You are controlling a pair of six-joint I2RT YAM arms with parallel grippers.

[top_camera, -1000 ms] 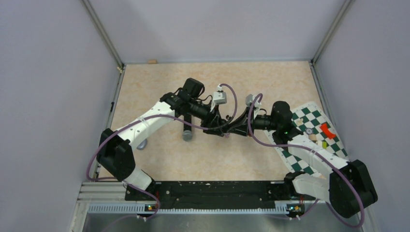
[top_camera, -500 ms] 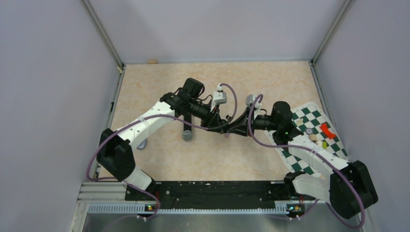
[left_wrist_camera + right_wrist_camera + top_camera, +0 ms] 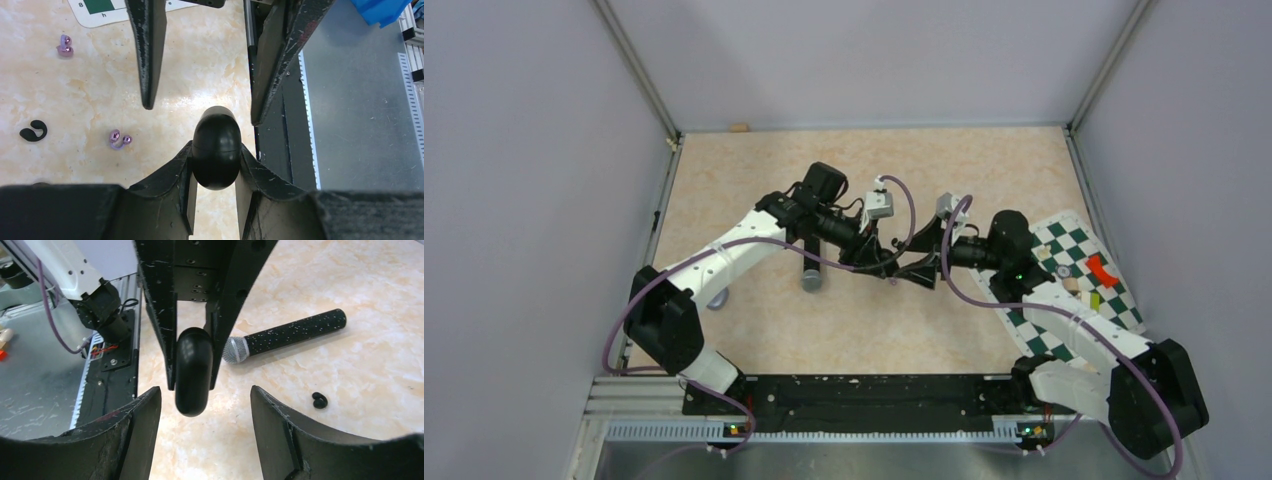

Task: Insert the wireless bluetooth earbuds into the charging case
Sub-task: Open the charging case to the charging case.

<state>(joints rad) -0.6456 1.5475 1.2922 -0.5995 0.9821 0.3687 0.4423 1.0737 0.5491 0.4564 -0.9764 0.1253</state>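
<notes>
On the table [image 3: 350, 365] lies the microphone [image 3: 285, 335], seen clearly only by the right wrist camera, while the left gripper [image 3: 215, 150] clamps the closed charging case [image 3: 191, 372], its contents hidden, the right gripper [image 3: 204, 390] gapes just before it, and 2 black earbuds [image 3: 33, 131] plus, in the left wrist view, 2 purple earbuds [image 3: 118, 139] [image 3: 64, 46] lie loose on the table.

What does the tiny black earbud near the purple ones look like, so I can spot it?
In the left wrist view, look on the beige marbled table left of the charging case that the left gripper pinches. Two purple earbuds lie there, and the black earbud sits nearest the picture's left edge. It is a curled comma shape, the only black one seen whole there.
</notes>
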